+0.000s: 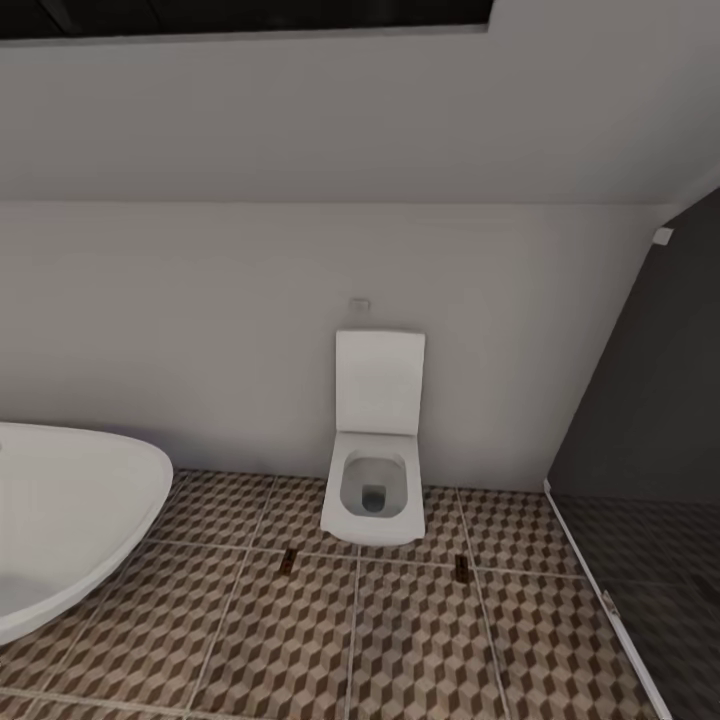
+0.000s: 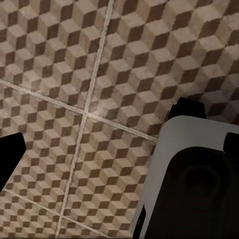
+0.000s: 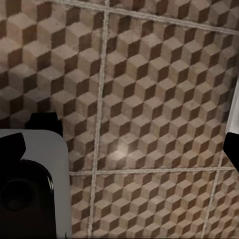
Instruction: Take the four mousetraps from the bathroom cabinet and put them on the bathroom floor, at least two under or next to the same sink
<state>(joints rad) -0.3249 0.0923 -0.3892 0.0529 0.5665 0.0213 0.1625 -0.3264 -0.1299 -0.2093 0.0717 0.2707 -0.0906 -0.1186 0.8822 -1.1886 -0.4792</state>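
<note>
The bathroom floor [image 1: 420, 640] has brown, beige and white cube-pattern tiles. Two small flat tan-and-dark rectangles lie on it in front of the toilet, one [image 1: 289, 561] to the left and one [image 1: 461, 568] to the right. They look like mousetraps but are too small to be sure. The cabinet and the sink are out of view. In the left wrist view my left gripper [image 2: 119, 149] hangs open over bare tiles [image 2: 74, 74], its black fingertips [image 2: 11, 157] far apart. My right gripper [image 3: 122, 147] is also open above tiles [image 3: 149, 99], with nothing between its fingers.
A white wall-hung toilet [image 1: 375, 470] with its lid up stands at the back wall. A white oval bathtub [image 1: 70, 520] fills the left. A dark glass shower partition [image 1: 640, 480] runs along the right. A white-and-black part of my own body [image 2: 194, 184] [image 3: 30, 189] shows in both wrist views.
</note>
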